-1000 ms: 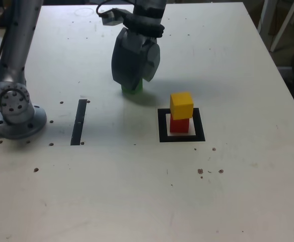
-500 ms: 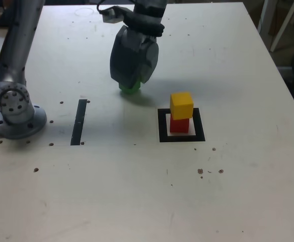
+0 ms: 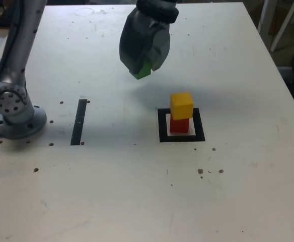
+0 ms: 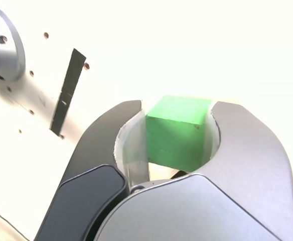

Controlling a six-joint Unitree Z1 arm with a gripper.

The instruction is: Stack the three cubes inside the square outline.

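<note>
The pincer point(image 3: 144, 69) is closed on the green cube point(image 4: 177, 133), held clear of the table point(image 3: 112, 196) in the upper middle of the exterior view. The yellow cube point(image 3: 181, 105) sits on the red cube point(image 3: 179, 125) inside the square outline point(image 3: 201, 132), right of centre, so this looks like the last carry; next, it should centre the green cube above the yellow one, lower gently and release.

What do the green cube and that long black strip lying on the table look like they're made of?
Green cube: probably painted wood, matte; its faces look dull, with a small dark nick near one edge.
Black strip: perhaps tape, as it looks flat against the table, though thin plastic is possible.
</note>
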